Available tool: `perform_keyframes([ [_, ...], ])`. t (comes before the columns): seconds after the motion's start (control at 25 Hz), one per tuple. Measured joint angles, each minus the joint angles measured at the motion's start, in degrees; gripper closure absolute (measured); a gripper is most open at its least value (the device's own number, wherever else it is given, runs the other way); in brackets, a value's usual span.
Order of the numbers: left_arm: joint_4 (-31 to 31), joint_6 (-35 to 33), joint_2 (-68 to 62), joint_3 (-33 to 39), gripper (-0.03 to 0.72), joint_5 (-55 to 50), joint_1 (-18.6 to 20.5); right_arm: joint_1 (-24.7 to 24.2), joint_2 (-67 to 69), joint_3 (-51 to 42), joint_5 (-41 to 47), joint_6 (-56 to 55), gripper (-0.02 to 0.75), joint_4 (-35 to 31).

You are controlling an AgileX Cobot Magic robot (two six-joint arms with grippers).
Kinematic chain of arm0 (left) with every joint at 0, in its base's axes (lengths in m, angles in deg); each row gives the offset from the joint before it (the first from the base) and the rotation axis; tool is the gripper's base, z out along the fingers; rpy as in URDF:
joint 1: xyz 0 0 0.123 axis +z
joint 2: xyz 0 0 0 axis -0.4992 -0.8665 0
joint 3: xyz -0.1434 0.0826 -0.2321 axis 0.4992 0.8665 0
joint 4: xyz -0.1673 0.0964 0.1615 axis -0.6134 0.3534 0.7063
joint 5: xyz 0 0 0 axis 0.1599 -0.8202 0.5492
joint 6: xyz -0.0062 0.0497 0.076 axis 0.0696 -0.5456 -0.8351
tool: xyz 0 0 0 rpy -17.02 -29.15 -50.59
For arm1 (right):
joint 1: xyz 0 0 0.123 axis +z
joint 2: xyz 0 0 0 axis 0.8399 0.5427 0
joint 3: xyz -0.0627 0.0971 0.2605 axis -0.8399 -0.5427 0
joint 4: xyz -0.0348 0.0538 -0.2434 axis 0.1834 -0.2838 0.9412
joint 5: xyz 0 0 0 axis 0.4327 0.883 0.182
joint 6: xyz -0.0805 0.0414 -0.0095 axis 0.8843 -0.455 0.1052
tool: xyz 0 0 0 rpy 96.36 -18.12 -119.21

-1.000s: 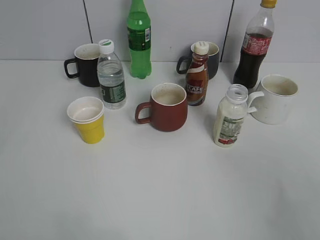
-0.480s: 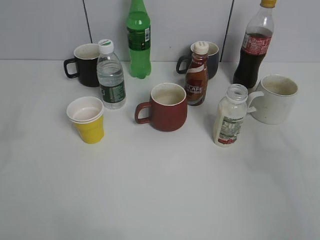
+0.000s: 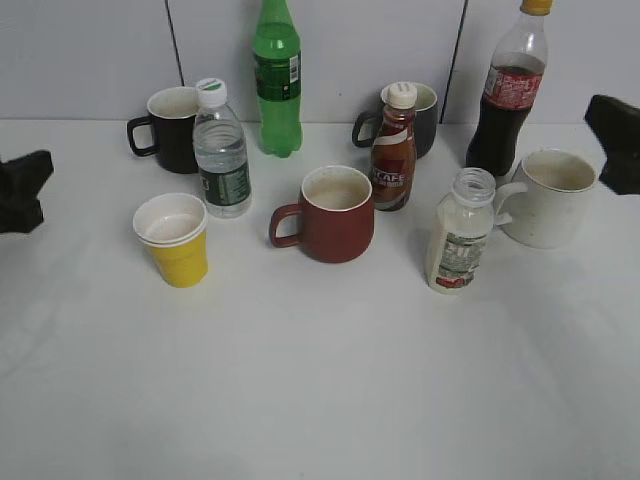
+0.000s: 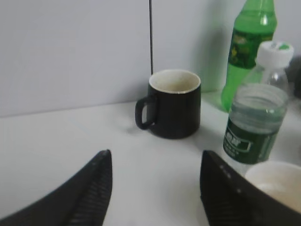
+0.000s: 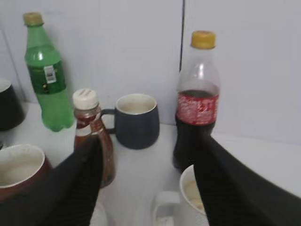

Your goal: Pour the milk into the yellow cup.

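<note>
Moved: both pincers are now entering our view (edges only).
Left pincer (image 4: 155,181): gaping wide, yellow cup (image 3: 176,240) just right.
Right pincer (image 5: 148,162): gaping wide, milk (image 3: 459,236) left, untouched.

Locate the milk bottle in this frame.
In the exterior view, the milk bottle stands upright right of centre, between the dark-red mug and the white mug.

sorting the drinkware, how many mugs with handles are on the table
4: black mug back left, dark-red mug centre, dark-blue mug behind the coffee bottle, white mug right. None seems hidden.
</note>
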Motion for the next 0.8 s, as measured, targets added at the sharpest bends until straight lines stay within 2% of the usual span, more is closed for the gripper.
perform_keyframes([
  [0.28,3.62,0.00,-6.19,6.76,0.235,12.08,0.00,0.00,10.08,-4.55,-9.37,-1.09,0.277,6.24],
  [0.44,7.86,0.00,-9.97,7.11,0.235,14.45,0.00,0.00,13.27,-7.23,-11.79,-1.24,0.277,7.40],
  [0.68,9.40,-0.42,-17.42,7.17,0.235,15.25,-0.07,0.21,15.79,-8.62,-11.98,-1.44,0.277,9.10],
  [0.8,10.96,-2.16,-21.26,6.57,0.235,15.24,-0.07,2.09,16.60,-8.62,-12.06,-0.49,0.279,8.84],
])
